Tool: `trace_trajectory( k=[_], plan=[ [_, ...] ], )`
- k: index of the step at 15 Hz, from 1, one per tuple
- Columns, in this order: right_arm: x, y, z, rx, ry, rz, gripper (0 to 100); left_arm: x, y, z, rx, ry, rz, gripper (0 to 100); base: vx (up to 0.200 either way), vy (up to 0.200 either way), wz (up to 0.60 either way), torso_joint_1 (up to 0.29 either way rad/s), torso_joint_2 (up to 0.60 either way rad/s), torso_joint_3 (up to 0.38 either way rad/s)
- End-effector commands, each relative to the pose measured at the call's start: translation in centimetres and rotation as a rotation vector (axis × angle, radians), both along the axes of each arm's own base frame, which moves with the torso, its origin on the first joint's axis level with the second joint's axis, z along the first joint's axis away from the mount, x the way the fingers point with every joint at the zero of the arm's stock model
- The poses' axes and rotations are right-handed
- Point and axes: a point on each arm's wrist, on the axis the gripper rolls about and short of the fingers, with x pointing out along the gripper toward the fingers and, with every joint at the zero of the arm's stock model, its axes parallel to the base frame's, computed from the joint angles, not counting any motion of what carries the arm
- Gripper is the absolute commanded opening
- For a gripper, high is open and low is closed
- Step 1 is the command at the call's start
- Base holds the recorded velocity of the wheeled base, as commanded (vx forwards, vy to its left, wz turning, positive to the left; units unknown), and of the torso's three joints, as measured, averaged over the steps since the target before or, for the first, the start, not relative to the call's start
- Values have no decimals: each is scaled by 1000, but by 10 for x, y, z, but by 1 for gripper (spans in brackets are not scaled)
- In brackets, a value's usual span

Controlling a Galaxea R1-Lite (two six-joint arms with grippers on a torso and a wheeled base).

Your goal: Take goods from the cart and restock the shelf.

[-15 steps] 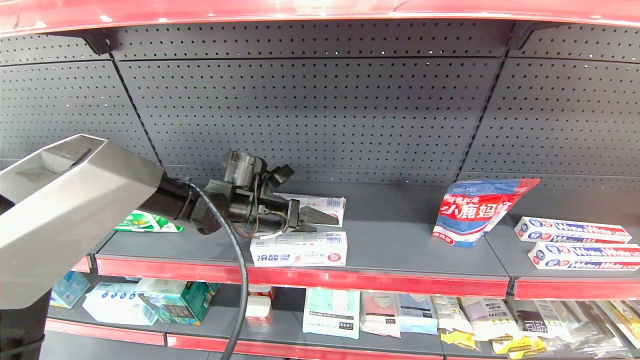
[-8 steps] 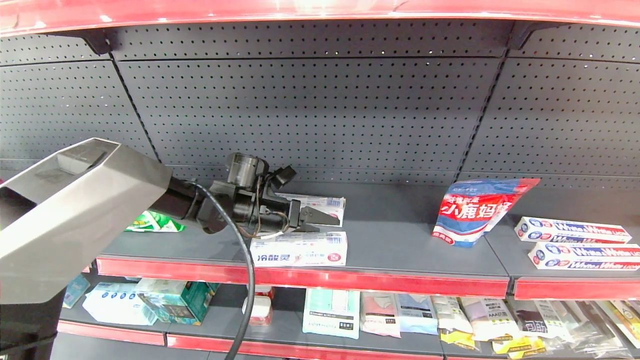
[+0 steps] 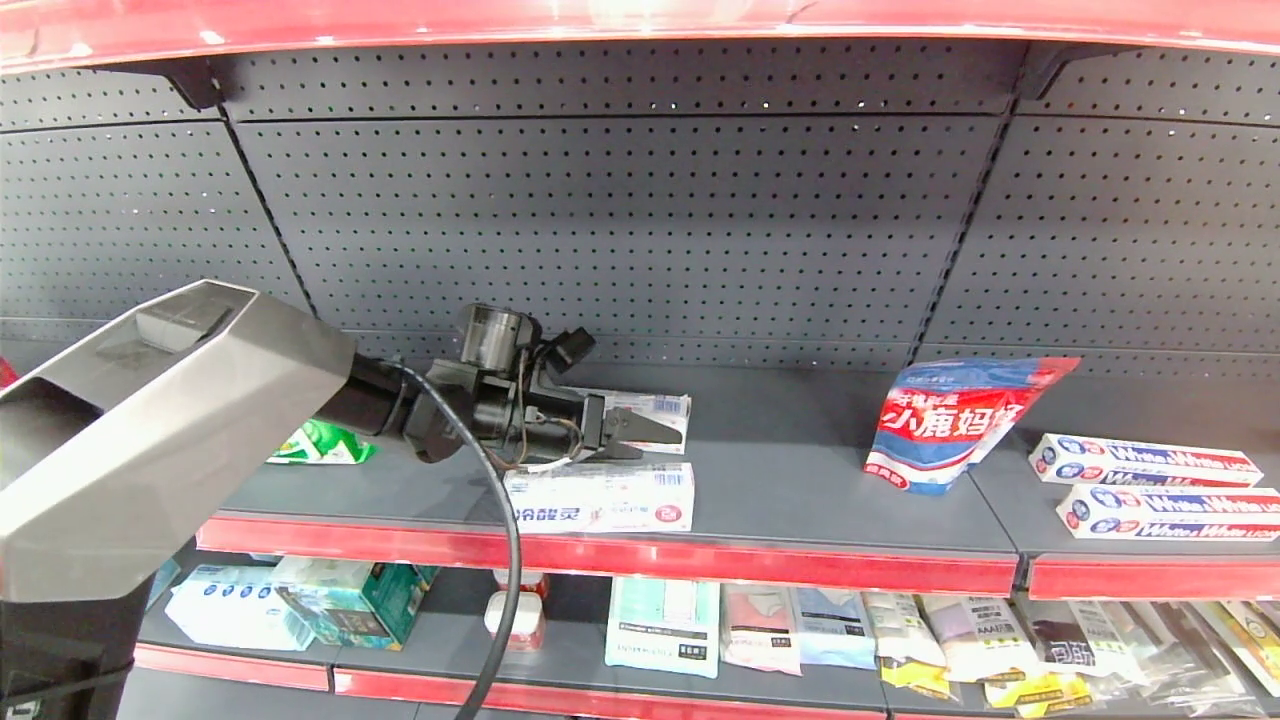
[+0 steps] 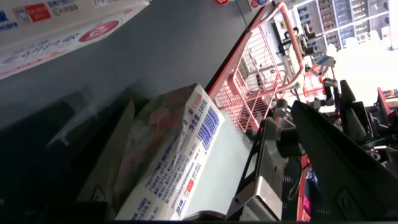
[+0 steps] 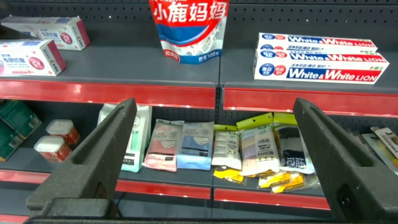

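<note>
Placing step, and by my judgement near its end. The left jaws stand wide open low over the shelf [image 3: 790,470] and grip nothing. The front toothpaste box [image 3: 600,497] lies flat between and just under them, by the shelf's front lip; I cannot tell whether they touch it. The right jaws also gape wide and empty, facing the shelf front.

The next move likely calls for lifting the left jaws clear without nudging that box, then going to the cart [image 4: 261,68] for more.

- **Toothpaste boxes:** four.
  - The front toothpaste box, under the left jaws.
  - The second toothpaste box [image 3: 645,408], just behind the left jaws.
  - The rear white box [image 3: 1145,460] and the front white box [image 3: 1170,510], both well beyond the tips.
- **Pouches:** one blue-and-red pouch [image 3: 960,420], between the jaws and the white boxes.
- **Packets:** one green packet [image 3: 322,443], back behind the wrist.
</note>
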Motion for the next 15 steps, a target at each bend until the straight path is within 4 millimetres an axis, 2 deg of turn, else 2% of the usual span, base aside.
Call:
trace_trajectory(
  k=[1, 15],
  plan=[
    [0, 0, 0, 1, 1, 0, 100, 0, -1, -1, 1, 2, -2, 100, 0, 0, 0, 0, 0, 0],
    [0, 0, 0, -1, 1, 0, 100, -8, 1, 0, -20, 37, -50, 100, 0, 0, 0, 0, 0, 0]
  ],
)
